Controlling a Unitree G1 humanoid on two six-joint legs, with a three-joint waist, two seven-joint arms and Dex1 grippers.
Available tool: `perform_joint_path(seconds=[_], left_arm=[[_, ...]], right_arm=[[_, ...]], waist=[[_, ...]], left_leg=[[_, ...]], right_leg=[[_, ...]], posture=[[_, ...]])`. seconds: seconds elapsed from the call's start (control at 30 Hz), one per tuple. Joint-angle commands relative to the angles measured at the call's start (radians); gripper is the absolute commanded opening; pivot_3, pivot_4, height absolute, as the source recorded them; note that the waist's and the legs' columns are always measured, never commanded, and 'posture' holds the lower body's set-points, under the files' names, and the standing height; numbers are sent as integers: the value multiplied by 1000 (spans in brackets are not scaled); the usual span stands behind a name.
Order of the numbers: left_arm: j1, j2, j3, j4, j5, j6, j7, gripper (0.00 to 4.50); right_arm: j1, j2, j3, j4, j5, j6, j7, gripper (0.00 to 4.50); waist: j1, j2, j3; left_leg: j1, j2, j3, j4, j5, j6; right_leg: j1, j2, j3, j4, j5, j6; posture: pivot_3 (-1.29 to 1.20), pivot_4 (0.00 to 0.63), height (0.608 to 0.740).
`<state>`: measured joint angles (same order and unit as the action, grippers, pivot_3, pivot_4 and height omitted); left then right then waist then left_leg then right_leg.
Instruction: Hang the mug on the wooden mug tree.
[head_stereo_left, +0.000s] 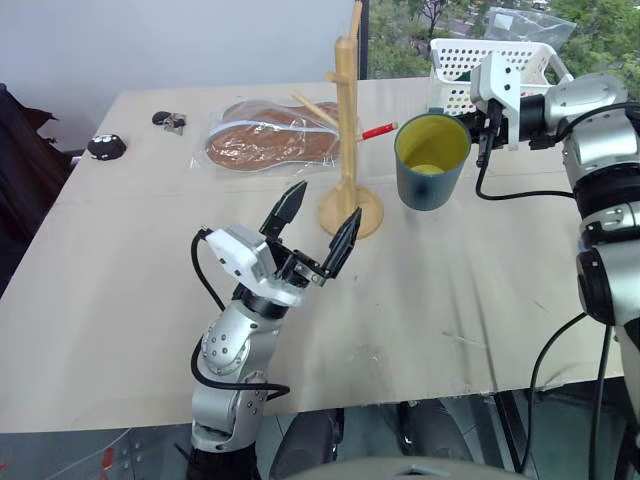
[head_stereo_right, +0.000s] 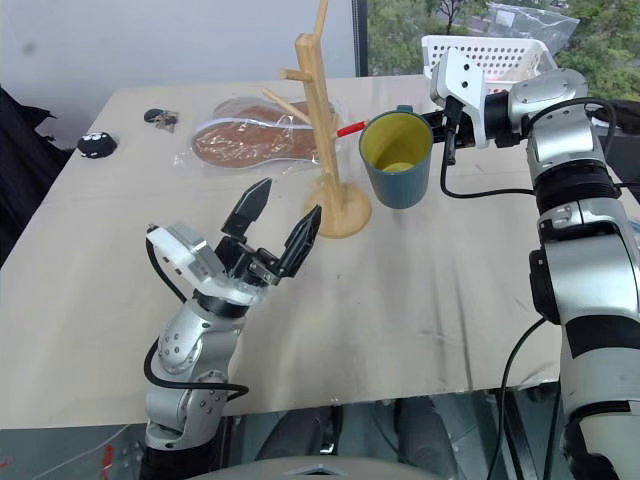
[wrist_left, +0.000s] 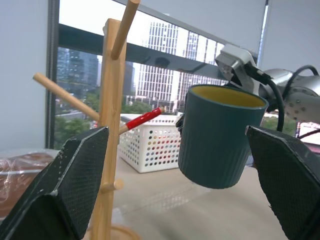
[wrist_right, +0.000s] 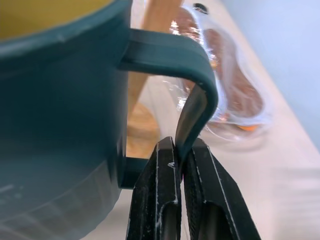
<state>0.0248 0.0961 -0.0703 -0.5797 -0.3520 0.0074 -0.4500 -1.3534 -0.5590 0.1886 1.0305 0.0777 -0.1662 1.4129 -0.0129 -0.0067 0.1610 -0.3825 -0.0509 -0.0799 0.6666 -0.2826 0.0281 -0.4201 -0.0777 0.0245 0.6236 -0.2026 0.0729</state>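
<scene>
The mug tree (head_stereo_left: 349, 150) ran off the top edge of both head views, so its upper pegs were cut. The mug (head_stereo_left: 431, 160) hid its own handle there. In the right wrist view the mug's rim and base were cropped. The basket (head_stereo_left: 465, 62) stood partly behind the right gripper (wrist_right: 180, 172). Small dark items (head_stereo_left: 168, 121) at the table's far corner were too small to identify.
</scene>
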Motion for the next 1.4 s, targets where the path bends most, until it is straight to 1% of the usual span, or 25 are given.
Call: perform_joint_path(seconds=[0.03, 0.13, 0.37, 0.6, 0.73, 0.77, 0.8, 0.93, 0.97, 1.03, 1.07, 1.1, 1.17, 1.23, 1.27, 1.3, 1.33, 1.4], left_arm=[[19, 9, -18, -47, 13, -31, 11, 4500], [40, 26, -13, -45, 18, -35, 13, 4500], [68, 60, -22, -36, 14, -45, 5, 4500], [62, 75, -14, -22, 12, -53, 6, 4500], [59, 77, -16, -15, 10, -55, 7, 4500], [58, 77, -17, -13, 9, -56, 7, 4500], [58, 77, -18, -12, 9, -56, 7, 4500], [62, 87, -15, -13, 2, -49, 1, 4500], [65, 90, -15, -14, 2, -49, -1, 4500], [75, 96, -16, -19, 1, -48, -2, 4500], [79, 102, -16, -22, 0, -47, -4, 4500], [86, 111, -12, -25, -6, -37, -7, 4500], [108, 148, -7, -33, -33, 38, -13, 4500], [136, 203, -5, -38, -37, 133, -15, 4500], [153, 225, 4, -41, -39, 163, -11, 4500], [175, 245, 19, -44, -51, 187, -10, 4500], [195, 261, 36, -50, -60, 205, -8, 4500], [228, 289, 60, -61, -71, 243, -6, 4500]], right_arm=[[-97, 33, -14, 81, -31, -50, 17, 17], [-127, 56, -12, 133, -66, -88, 10, 17], [-177, 108, -7, 200, -137, -97, -35, 17], [-212, 170, -28, 217, -167, -61, -106, 17], [-216, 176, -38, 217, -168, -26, -121, 17], [-214, 171, -37, 216, -171, -20, -126, 592], [-213, 168, -37, 216, -174, -17, -131, 785], [-194, 124, -64, 215, -159, 9, -175, 2693], [-189, 116, -72, 213, -152, 18, -178, 3276], [-158, 86, -119, 205, -120, 40, -216, 4208], [-141, 71, -142, 199, -102, 51, -224, 4464], [-107, 46, -176, 182, -74, 65, -232, 4464], [1, -13, -227, 98, -18, 125, -180, 4464], [154, -56, -270, -81, 56, 238, -122, 4464], [253, -65, -297, -218, 109, 318, -120, 4464], [385, -69, -335, -402, 173, 418, -148, 4464], [515, -60, -374, -572, 228, 490, -194, 4464], [773, -14, -449, -880, 314, 567, -305, 4464]], waist=[[-1, 0, 0], [-1, 0, 0], [-1, 1, 0], [-4, 1, 1], [-1, 1, 1], [0, 1, 1], [0, 1, 1], [0, 1, 1], [0, 1, 1], [-1, 1, 1], [-1, 1, 1], [1, 1, 1], [4, 1, 1], [8, 1, 0], [8, 1, 0], [6, 1, 0], [5, 1, 0], [4, 2, 0]], left_leg=[[0, 0, 0, 1, 0, 0], [0, 0, 0, 1, 0, 0], [-1, 0, 0, 0, 0, 0], [-1, 0, 0, 0, 0, 0], [-1, 0, 0, 0, 0, 0], [-1, 0, 0, 0, 0, 0], [-2, -1, 0, 0, 0, 0], [-2, -1, 0, 0, 0, 0], [-2, -1, 0, 0, 0, 0], [-2, -1, 0, 0, 0, 0], [-2, -1, 0, 0, 0, 0], [-2, -1, 0, 0, 0, 0], [-2, -1, 0, 0, 0, 0], [-2, -1, -1, 0, 0, 0], [-2, -1, -1, 0, 0, 0], [-2, -1, -2, 0, 0, 0], [-3, 0, -1, 0, 0, 0], [-4, 0, -2, -1, 0, 0]], right_leg=[[0, 0, 1, 1, 0, 0], [-1, 0, 1, 1, 0, 0], [-2, 0, 1, 2, 0, 0], [-3, 0, 1, 2, 0, 0], [-3, 0, 1, 2, 0, 0], [-3, 0, 0, 2, 0, 0], [-3, 0, 0, 2, 0, 0], [-3, 0, 0, 2, 0, 0], [-3, 0, 0, 2, 0, 0], [-3, 0, 0, 2, 0, 0], [-3, 0, 0, 2, 0, 0], [-3, 0, 0, 2, 0, 0], [-2, 0, 0, 1, 0, 0], [-1, 0, -1, 1, 0, 0], [-1, -1, -2, 1, 0, 0], [-1, -1, -1, 1, 0, 0], [-2, -1, -1, 1, 0, 0], [-4, -1, -1, 1, 0, 0]], posture=[[0, 150, 740], [0, 150, 740], [0, 150, 740], [0, 150, 740], [0, 150, 740], [0, 150, 740], [0, 150, 740], [0, 150, 740], [0, 150, 740], [0, 150, 740], [0, 150, 740], [0, 150, 740], [0, 150, 740], [0, 150, 740], [0, 150, 740], [0, 150, 740], [0, 150, 740], [0, 150, 740]])
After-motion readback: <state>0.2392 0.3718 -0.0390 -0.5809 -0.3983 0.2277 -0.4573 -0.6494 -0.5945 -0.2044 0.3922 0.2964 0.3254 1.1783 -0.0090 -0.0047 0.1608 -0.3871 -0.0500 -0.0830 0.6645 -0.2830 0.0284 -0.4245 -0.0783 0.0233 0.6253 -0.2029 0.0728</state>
